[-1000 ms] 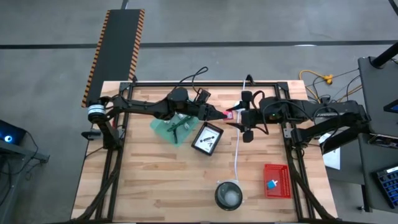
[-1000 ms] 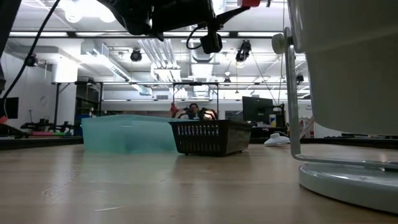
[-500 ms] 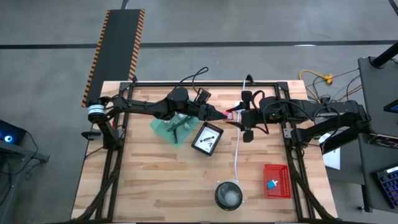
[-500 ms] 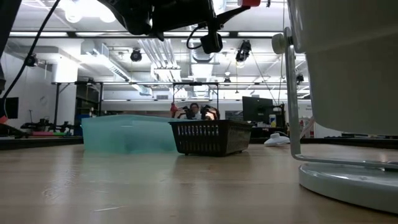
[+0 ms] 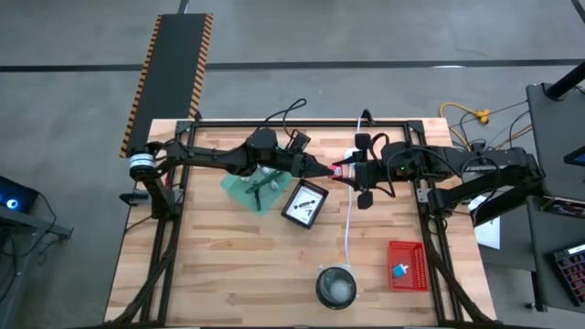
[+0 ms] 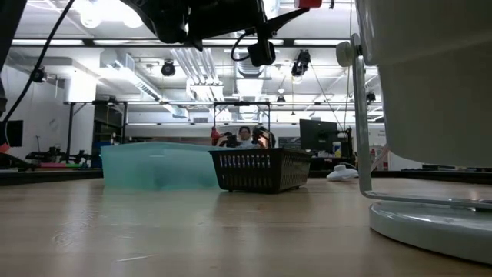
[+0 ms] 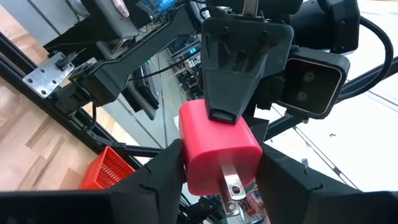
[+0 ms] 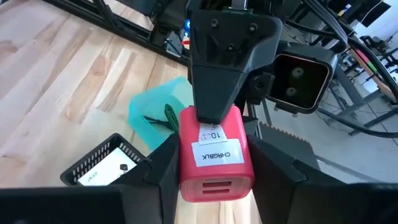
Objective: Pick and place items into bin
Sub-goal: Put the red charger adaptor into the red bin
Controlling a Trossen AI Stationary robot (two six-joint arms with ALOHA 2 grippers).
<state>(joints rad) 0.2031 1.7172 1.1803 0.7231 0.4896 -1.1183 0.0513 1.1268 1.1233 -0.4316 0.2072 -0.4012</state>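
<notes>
A pink-red charger cube (image 5: 337,168) with a metal prong (image 7: 231,185) and a white label (image 8: 214,151) hangs in the air above the table's far middle. Both grippers meet on it. My left gripper (image 5: 327,169) reaches in from the left and my right gripper (image 5: 347,170) from the right, each shut on the cube. In the low view only a red bit of the cube (image 6: 310,4) shows at the upper edge. A teal bin (image 5: 249,190) holds a dark green stick (image 8: 169,116). A black basket (image 5: 304,205) holds a white card. My left gripper (image 7: 221,180) pinches the cube's pronged end (image 7: 214,165) between its two fingers, one on each side face, level from the table's left. The cube is lifted clear. My right gripper (image 8: 216,171) pinches the cube's socket end (image 8: 214,180) between its two fingers, on the two side faces, level from the table's right. It is turned a quarter against the left one, whose finger (image 8: 227,56) lies on the labelled face.
A white cord (image 5: 350,219) runs from the far edge to a round grey bowl (image 5: 335,286) near the near edge. A red basket (image 5: 407,265) with a blue item sits near right. Bare wood lies at the near left. A person sits far behind the black basket (image 6: 261,169).
</notes>
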